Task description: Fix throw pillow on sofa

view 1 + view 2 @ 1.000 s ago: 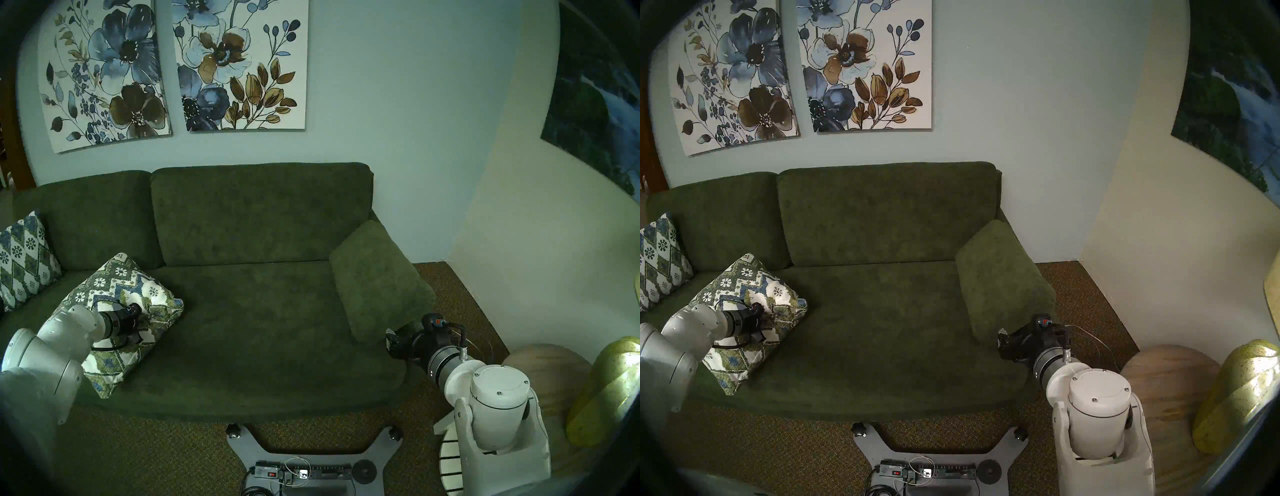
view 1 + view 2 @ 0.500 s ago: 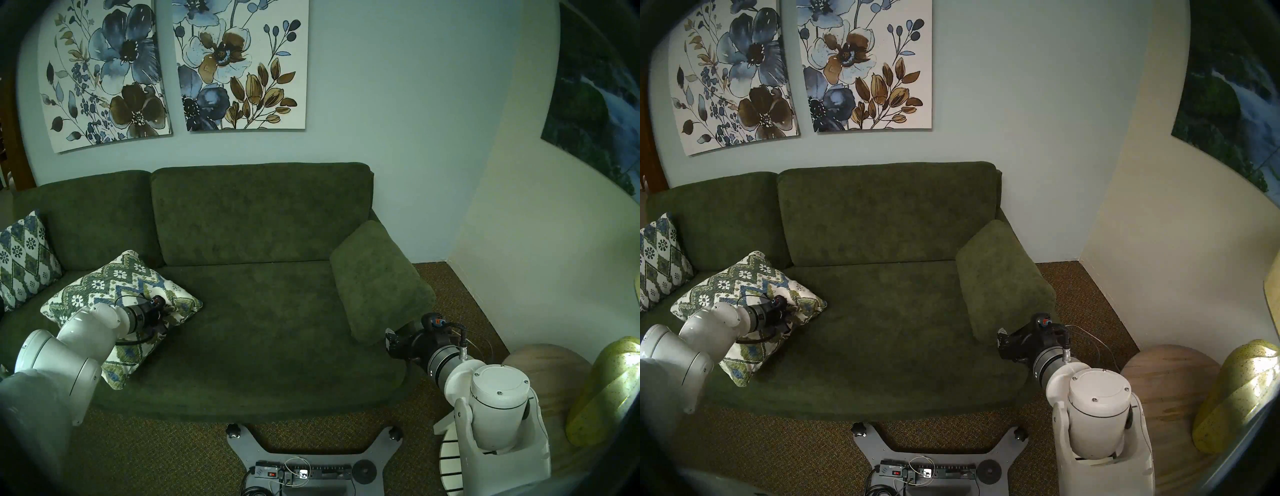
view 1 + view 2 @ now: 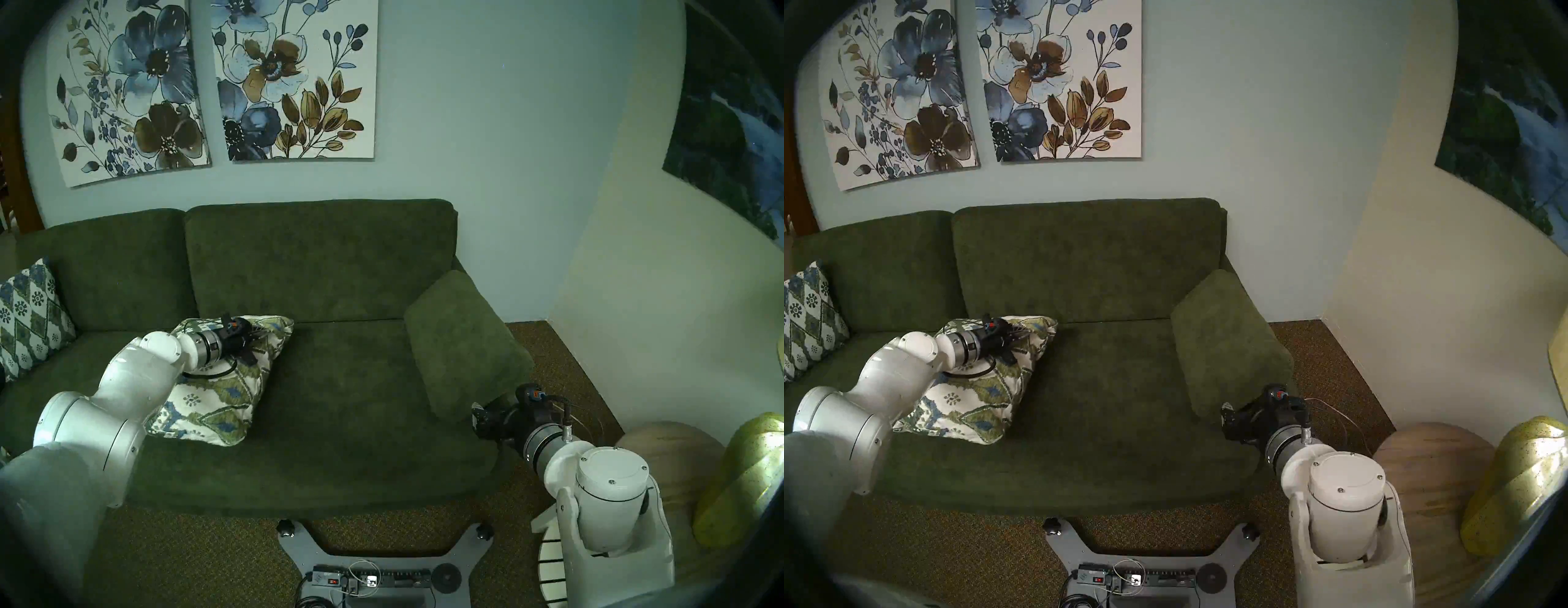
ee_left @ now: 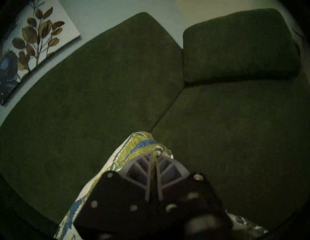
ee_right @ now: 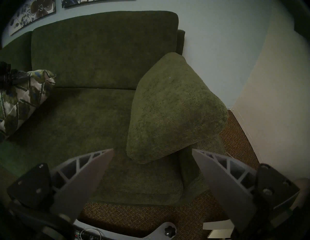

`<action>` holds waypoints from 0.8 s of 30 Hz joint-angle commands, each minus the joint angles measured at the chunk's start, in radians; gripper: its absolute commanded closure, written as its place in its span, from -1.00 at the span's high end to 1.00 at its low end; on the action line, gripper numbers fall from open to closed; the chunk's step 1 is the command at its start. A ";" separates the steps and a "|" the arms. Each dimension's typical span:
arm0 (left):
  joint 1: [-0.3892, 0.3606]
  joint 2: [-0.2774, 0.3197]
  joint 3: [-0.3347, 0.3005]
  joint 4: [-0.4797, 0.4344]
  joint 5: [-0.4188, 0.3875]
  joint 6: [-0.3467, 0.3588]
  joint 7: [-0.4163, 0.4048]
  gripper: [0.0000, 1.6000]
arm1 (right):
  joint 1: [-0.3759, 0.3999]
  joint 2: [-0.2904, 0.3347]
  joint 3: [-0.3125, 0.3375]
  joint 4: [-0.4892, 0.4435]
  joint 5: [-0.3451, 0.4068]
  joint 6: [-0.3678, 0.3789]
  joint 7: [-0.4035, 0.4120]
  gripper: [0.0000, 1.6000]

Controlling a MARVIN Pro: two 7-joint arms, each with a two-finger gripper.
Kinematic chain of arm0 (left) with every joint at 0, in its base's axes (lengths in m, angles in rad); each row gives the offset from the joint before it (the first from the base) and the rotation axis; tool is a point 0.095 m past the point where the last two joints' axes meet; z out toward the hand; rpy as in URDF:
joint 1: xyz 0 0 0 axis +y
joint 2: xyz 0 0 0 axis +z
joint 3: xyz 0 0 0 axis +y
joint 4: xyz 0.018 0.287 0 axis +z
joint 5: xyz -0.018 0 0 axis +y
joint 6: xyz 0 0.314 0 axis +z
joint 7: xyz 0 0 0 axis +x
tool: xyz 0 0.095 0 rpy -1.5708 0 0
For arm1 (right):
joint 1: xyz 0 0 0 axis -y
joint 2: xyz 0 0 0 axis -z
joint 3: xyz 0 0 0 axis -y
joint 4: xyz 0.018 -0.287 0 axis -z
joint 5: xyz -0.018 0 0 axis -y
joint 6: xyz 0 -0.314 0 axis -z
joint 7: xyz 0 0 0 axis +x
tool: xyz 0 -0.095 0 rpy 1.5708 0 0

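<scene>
Trainee: Pinching the pillow (image 3: 220, 395) near its far edge, the left gripper (image 4: 154, 156) had both fingers pressed together on a fold of the fabric — that much showed in the left wrist view.

Inspector: And where did the pillow sit?

Trainee: On the sofa (image 3: 352, 407), left of the seat's middle. Its far edge was raised toward the back cushions, near the seam between them; its near corner rested on the seat.

Inspector: The right gripper (image 5: 152, 151)?

Trainee: Spread wide, holding nothing. It hovered by the near right corner of the seat, just short of the green cushion (image 3: 464, 346), which leaned at the sofa's right end.

Inspector: Anything else on the sofa?

Trainee: A second patterned pillow (image 3: 27, 316) stood propped at the far left end — well apart from the held one.
</scene>
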 commanded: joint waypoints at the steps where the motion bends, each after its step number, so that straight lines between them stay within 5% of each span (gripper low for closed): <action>1: -0.100 -0.057 -0.044 -0.119 -0.072 -0.044 -0.065 -1.00 | 0.005 0.001 -0.001 -0.014 0.001 -0.003 0.002 1.00; 17: -0.122 -0.206 -0.083 -0.290 -0.182 0.004 -0.243 -1.00 | 0.006 -0.002 -0.001 -0.014 -0.004 -0.003 0.006 1.00; 24: -0.098 -0.284 -0.078 -0.342 -0.233 0.107 -0.273 -1.00 | 0.006 -0.003 0.000 -0.015 -0.005 -0.004 0.008 1.00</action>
